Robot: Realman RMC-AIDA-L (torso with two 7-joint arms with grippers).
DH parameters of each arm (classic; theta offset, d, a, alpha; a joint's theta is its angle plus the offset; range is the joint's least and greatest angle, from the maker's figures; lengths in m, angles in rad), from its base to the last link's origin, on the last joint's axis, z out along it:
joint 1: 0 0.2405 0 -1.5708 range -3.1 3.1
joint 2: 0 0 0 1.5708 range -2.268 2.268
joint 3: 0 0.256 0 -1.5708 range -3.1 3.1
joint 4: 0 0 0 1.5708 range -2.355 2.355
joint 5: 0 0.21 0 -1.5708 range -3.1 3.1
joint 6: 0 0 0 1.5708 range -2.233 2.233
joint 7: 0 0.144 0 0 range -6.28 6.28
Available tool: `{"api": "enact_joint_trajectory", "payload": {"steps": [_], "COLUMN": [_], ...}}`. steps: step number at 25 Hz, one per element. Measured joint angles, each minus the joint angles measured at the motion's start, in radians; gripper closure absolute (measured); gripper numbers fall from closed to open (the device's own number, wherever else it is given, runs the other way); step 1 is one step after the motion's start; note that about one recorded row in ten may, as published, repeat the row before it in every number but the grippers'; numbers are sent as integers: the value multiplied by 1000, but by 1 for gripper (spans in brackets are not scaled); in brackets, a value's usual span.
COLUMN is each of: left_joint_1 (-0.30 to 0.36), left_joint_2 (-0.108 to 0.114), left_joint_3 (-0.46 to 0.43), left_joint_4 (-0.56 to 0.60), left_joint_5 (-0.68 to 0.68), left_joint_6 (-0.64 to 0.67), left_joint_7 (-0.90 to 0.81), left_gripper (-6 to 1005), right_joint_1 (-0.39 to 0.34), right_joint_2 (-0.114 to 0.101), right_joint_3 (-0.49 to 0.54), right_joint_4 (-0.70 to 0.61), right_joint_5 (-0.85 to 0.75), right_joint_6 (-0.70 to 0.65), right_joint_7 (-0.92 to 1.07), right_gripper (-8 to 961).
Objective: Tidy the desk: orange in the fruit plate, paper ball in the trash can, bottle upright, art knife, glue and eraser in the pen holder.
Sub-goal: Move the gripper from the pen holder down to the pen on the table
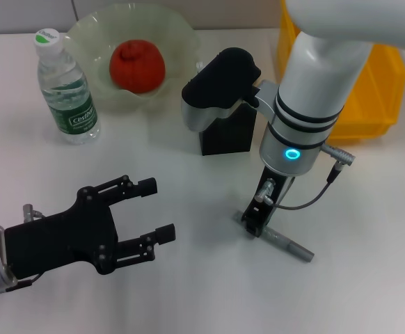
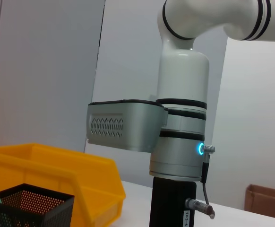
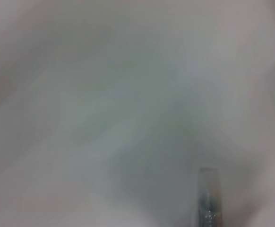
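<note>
- Done: round red-orange orange [image 1: 137, 65] lies in the pale green scalloped fruit plate [image 1: 177, 31]; clear green-labelled bottle [image 1: 66, 89] stands upright.
- Left: right hand [image 1: 256, 221], down on the counter [image 1: 188, 292] at a grey pen-like tool [image 1: 286, 243], grip untellable; black mesh pen holder [image 1: 226, 135] waits.
- Left hand [image 1: 149, 220] spread, idle.

My work surface is a white table [image 1: 188, 292]. Far on my left the bottle [image 1: 66, 90] stands upright on it, and just to its right sits the fruit plate [image 1: 178, 42], holding the orange. Near the middle, to the right of the plate, the pen holder [image 1: 227, 136] stands partly hidden behind my right arm. At the far right edge rests the trash can [image 1: 376, 97]. Nearer to me, right of centre, a slim grey stick-like thing [image 1: 286, 243] lies flat on the table; I cannot tell what it is.
</note>
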Motion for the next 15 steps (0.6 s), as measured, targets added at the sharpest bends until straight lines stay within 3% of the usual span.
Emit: {"api": "enact_joint_trajectory", "payload": {"steps": [15], "left_joint_1": [-1], "left_joint_2": [0], "left_joint_3": [0], "left_joint_4": [0], "left_joint_5": [-3], "left_joint_6": [0], "left_joint_7": [0], "left_gripper": [230], "right_joint_1": [-1], "right_joint_2": [0], "right_joint_3": [-2], "right_joint_4": [-5], "right_joint_5": [0], "right_joint_6": [1], "right_joint_7": [-1], "right_gripper": [785]}}
